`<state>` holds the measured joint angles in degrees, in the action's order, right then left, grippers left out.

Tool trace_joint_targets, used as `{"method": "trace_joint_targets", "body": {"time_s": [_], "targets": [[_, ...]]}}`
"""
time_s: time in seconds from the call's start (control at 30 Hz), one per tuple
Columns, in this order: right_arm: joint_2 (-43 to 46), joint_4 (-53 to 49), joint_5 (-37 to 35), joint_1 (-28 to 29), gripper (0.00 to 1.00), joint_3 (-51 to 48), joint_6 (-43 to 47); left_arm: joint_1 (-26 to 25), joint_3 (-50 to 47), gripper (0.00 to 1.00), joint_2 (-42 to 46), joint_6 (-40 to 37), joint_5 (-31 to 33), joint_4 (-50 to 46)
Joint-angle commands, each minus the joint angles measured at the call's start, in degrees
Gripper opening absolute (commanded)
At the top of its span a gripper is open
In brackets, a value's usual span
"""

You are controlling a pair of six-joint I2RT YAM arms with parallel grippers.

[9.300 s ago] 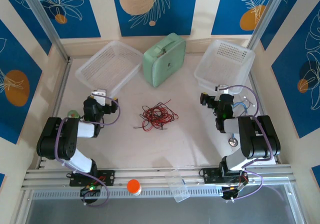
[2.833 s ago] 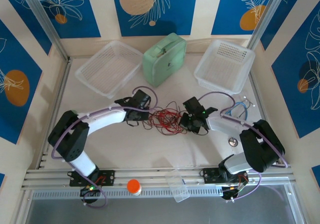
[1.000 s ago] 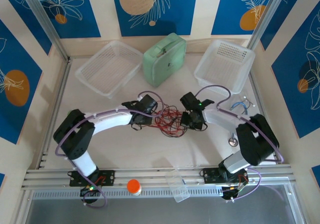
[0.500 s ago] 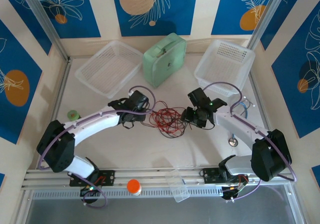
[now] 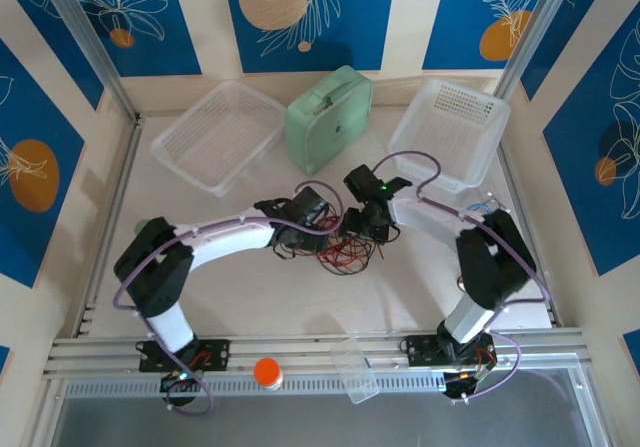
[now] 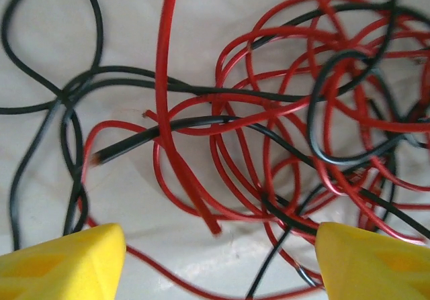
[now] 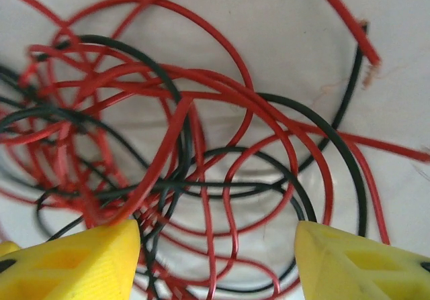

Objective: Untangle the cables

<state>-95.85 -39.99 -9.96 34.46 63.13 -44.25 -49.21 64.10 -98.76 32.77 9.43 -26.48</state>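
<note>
At mid-frame from above, the left gripper [image 5: 322,223] and right gripper [image 5: 357,229] hovered, fingers apart, over the knotted thin red and black cables [image 5: 345,255], apparently choosing grasps; next, each needed one separate strand.

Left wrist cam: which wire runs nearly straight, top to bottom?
The red wire left of centre; the other wires, red and black, curve or loop.

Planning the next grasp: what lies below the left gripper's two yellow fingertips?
Tangled red and black cables, lying on the table below the open left gripper; left wrist view.
</note>
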Motion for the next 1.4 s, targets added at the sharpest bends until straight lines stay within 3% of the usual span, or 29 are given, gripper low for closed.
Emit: {"method": "trace_joint_targets", "body": {"time_s": [0.0, 0.2, 0.37, 0.53, 0.63, 0.9, 1.1, 1.23, 1.37], "targets": [[-3.98, -0.43, -1.87, 1.10, 0.61, 1.56, -0.14, -0.18, -0.80, 0.76, -2.52, 3.08, 0.50, 3.74], [-7.78, 1.40, -4.81, 1.84, 0.52, -0.73, -2.82, -0.10, -1.43, 0.71, -6.19, 4.35, 4.42, 5.46], [-4.99, 1.14, -8.14, 1.41, 0.24, -4.79, -4.43, 1.78, -3.79, 0.52, -6.89, 4.41, 9.28, 3.77], [0.34, 0.63, -9.28, -0.12, 0.05, -8.95, -5.45, 5.39, -8.53, 0.44, -5.36, 4.74, 10.04, 4.86], [4.10, 0.04, -9.69, -0.90, 0.00, -11.06, -5.84, 6.89, -10.75, 0.44, -3.29, 4.47, 11.37, 4.53], [11.34, -1.30, -7.33, -1.94, 0.00, -13.32, -6.54, 9.46, -12.33, 0.45, 3.32, 3.10, 15.94, -0.04], [14.79, -3.71, -5.54, -1.70, 0.00, -11.36, -5.02, 9.75, -10.09, 0.51, 9.82, 1.78, 17.59, -5.60], [17.18, -3.67, -3.74, -0.11, 0.12, -8.37, -1.33, 8.93, -7.59, 0.59, 14.46, -1.05, 13.20, -6.12], [16.64, -3.49, -0.95, 2.69, 0.33, -3.68, 2.39, 8.08, -4.49, 0.62, 15.79, -2.27, 9.36, -7.38]]}}
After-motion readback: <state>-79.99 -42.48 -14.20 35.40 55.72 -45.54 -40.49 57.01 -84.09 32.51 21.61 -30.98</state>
